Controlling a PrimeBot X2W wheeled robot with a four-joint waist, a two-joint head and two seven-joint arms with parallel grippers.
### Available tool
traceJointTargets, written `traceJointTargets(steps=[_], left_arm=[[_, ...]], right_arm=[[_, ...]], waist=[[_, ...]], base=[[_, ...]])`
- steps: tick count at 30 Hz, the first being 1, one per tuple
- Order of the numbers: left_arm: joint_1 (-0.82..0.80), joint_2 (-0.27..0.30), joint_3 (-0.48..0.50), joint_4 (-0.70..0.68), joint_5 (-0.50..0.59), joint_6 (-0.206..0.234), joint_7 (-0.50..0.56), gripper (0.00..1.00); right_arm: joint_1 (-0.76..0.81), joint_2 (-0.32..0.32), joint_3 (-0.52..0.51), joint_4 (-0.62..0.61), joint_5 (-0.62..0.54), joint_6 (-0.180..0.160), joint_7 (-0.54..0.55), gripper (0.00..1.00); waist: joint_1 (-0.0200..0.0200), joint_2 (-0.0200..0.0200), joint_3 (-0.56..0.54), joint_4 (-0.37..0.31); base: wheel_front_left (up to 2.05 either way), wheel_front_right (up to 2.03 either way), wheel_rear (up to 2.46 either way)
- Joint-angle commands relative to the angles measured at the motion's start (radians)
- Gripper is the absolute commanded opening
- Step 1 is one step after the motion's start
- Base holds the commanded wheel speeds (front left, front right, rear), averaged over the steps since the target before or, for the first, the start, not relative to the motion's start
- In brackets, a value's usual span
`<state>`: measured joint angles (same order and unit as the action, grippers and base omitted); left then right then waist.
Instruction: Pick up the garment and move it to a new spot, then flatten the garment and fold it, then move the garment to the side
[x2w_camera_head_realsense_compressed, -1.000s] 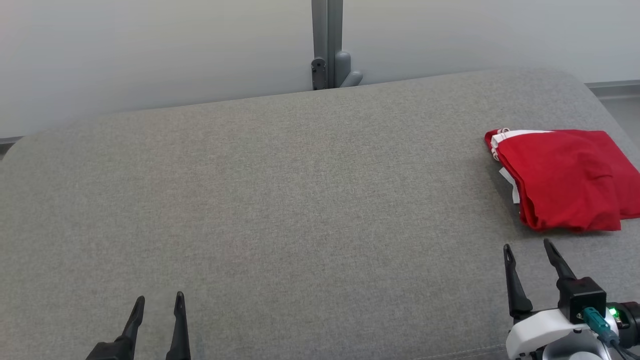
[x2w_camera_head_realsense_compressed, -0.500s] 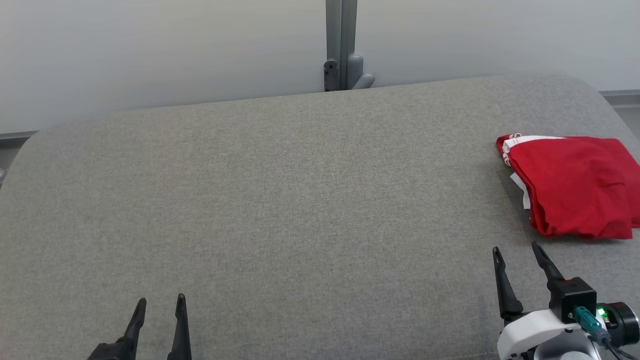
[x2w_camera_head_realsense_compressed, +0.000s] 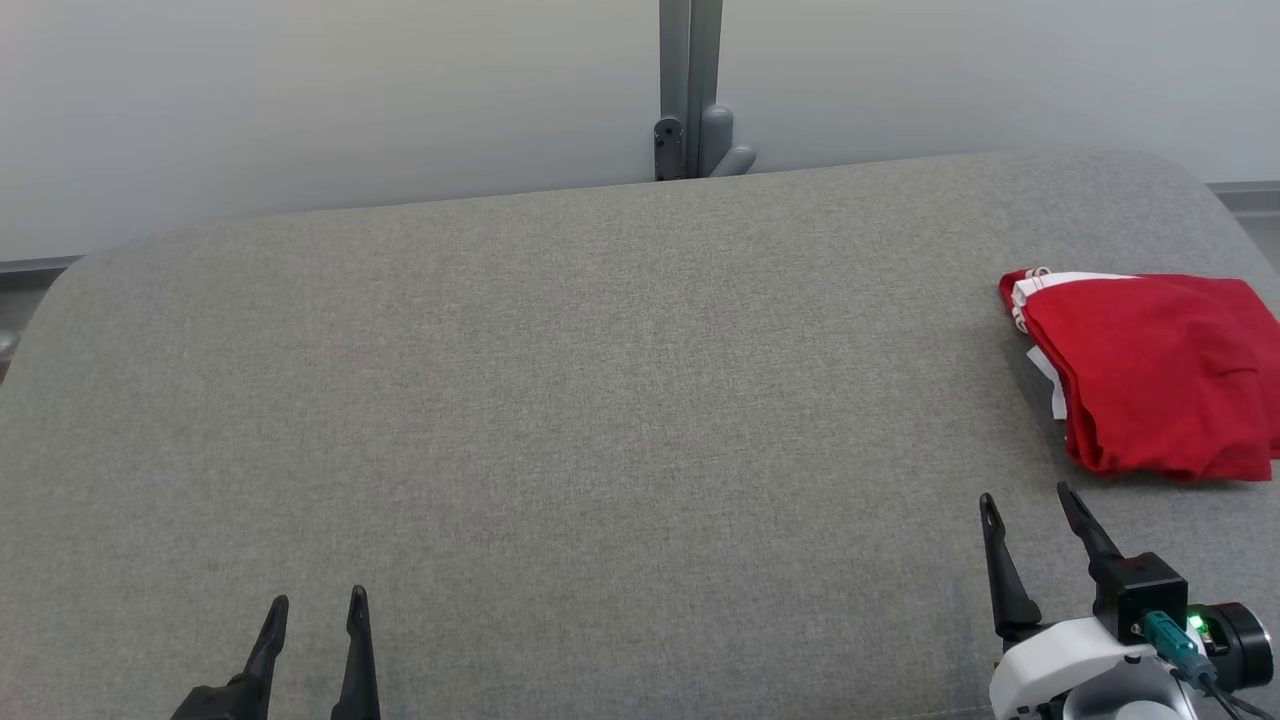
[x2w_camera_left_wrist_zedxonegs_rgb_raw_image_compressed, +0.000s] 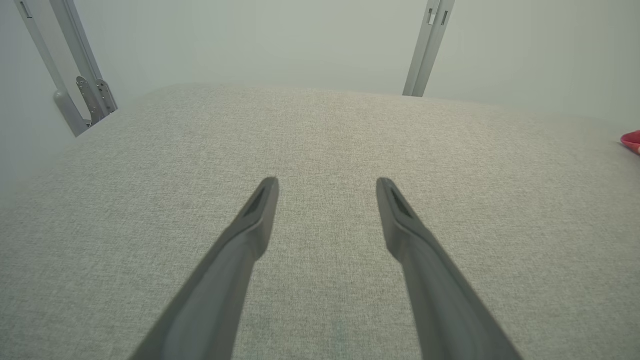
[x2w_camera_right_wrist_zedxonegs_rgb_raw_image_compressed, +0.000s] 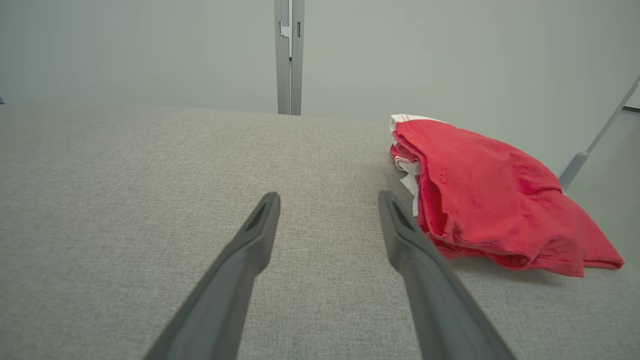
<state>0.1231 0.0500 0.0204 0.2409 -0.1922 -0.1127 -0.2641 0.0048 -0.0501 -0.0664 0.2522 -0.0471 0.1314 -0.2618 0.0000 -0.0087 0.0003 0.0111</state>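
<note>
A red garment (x2w_camera_head_realsense_compressed: 1150, 380) with white trim lies folded in a compact pile at the far right of the grey padded surface (x2w_camera_head_realsense_compressed: 600, 380); the right wrist view shows the garment (x2w_camera_right_wrist_zedxonegs_rgb_raw_image_compressed: 480, 195) just right of my fingers. My right gripper (x2w_camera_head_realsense_compressed: 1027, 498) is open and empty, a little in front of the pile and apart from it. At the lower left my left gripper (x2w_camera_head_realsense_compressed: 318, 602) stands open and empty, far from the garment. A red sliver of the garment (x2w_camera_left_wrist_zedxonegs_rgb_raw_image_compressed: 632, 142) shows at the right edge of the left wrist view.
A grey metal post with a bracket (x2w_camera_head_realsense_compressed: 688, 110) stands behind the surface against a pale wall. The surface's right edge (x2w_camera_head_realsense_compressed: 1225, 215) curves down close to the garment. Another post (x2w_camera_left_wrist_zedxonegs_rgb_raw_image_compressed: 80, 95) stands off the surface's left side.
The whole head view has shifted, so the camera moved; the garment and post sit further right in frame. The right gripper has drawn back slightly from the garment. Both grippers stay open.
</note>
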Motion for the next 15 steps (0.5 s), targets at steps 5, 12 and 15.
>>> traceJointTargets(steps=[5, 12, 15], left_arm=[[0.001, 0.0, 0.0, -0.001, -0.001, 0.002, 0.0, 1.0], [0.0, 0.0, -0.001, -0.002, -0.001, 0.004, 0.0, 1.0], [0.004, -0.005, -0.002, 0.035, -0.004, 0.001, 0.002, 0.0]], right_arm=[[0.0, 0.0, -0.002, 0.003, 0.0, 0.0, 0.0, 1.0], [-0.002, 0.0, -0.001, 0.002, -0.001, 0.0, 0.0, 1.0], [0.014, 0.009, -0.003, 0.04, 0.003, 0.0, 0.003, 0.0]], waist=[[0.0, 0.0, 0.0, 0.0], [0.0, 0.0005, 0.0, -0.001], [0.0, 0.0001, 0.0, -0.001]], base=[[0.0, 0.0, 0.0], [0.0, 0.0, 0.0], [0.0, 0.0, 0.0]])
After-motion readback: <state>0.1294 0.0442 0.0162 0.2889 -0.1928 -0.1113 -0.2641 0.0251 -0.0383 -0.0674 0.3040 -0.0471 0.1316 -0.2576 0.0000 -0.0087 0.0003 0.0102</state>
